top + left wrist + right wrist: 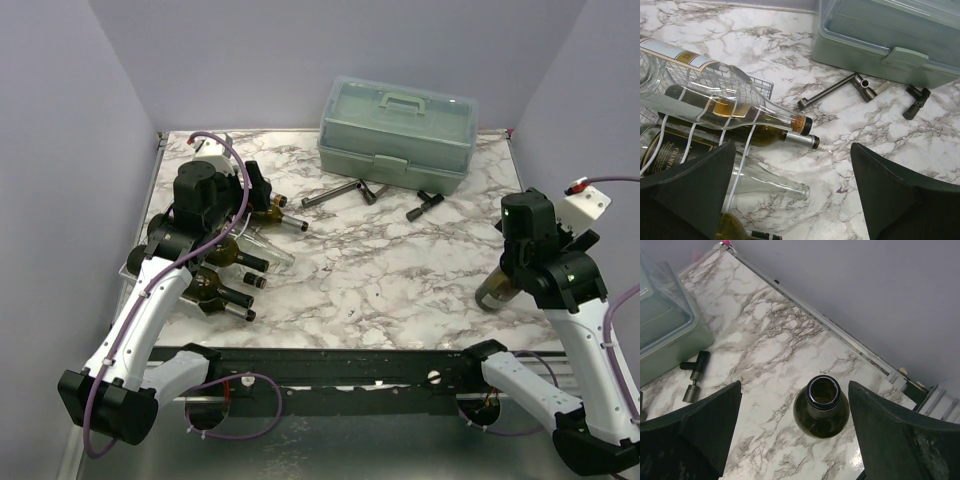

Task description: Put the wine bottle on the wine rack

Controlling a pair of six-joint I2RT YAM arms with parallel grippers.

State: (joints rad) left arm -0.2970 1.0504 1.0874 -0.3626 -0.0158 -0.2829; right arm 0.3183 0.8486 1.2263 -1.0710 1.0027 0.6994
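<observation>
The green wine bottle (821,412), upright at the near right of the bench (400,265), is being bracketed by the wide-open right tool (792,390), evidently for gripping, well apart from the wine rack (762,86) under the wide-open left tool (792,145).

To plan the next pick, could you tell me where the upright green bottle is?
In the top view the green bottle stands near the right edge of the table, beneath the right gripper, whose jaws are open.
</observation>
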